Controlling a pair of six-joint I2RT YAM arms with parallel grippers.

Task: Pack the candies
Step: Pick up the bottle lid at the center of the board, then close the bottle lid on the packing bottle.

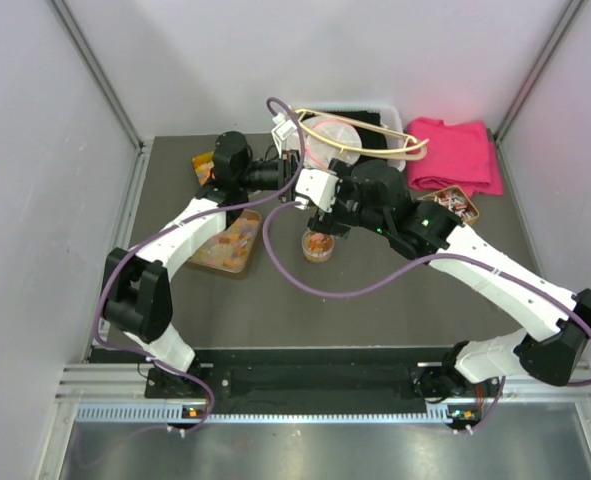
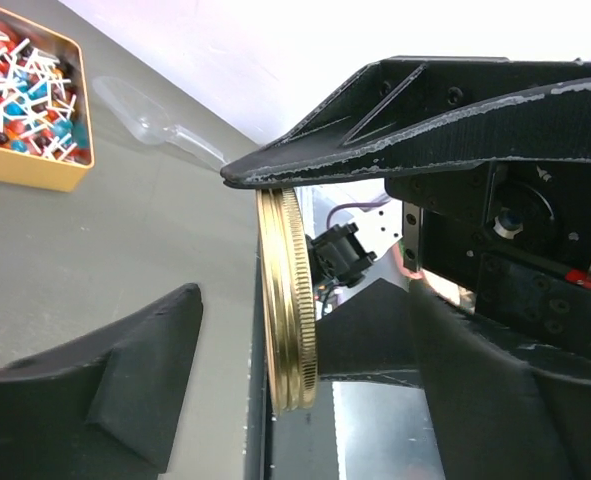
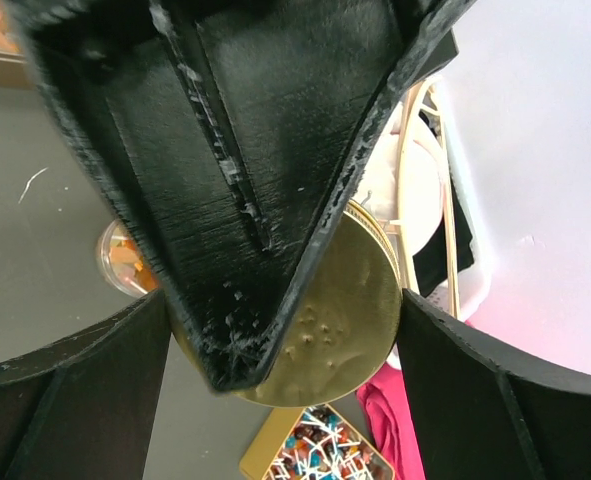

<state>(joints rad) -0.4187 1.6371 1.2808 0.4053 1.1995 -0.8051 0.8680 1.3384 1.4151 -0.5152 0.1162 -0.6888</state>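
The candies lie as orange, yellow and pink gummies in a clear tray [image 1: 230, 243], and some fill a small clear jar [image 1: 318, 245] [image 3: 125, 265]. A round gold lid [image 3: 350, 310] [image 2: 290, 300] hangs above the jar. My right gripper [image 3: 283, 330] is shut on it, one finger at each side of its rim. My left gripper [image 2: 210, 235] is open. Its fingers stand apart from the lid, one off each flat face. In the top view both grippers meet over the jar, and the lid is hidden there.
A gold tin of lollipops sits right of the jar, and another tin [image 1: 205, 165] sits behind the tray. A clear plastic scoop [image 2: 160, 125] lies on the mat. A pink cloth [image 1: 455, 150] and a white bin [image 1: 360, 125] with a hanger stand at the back.
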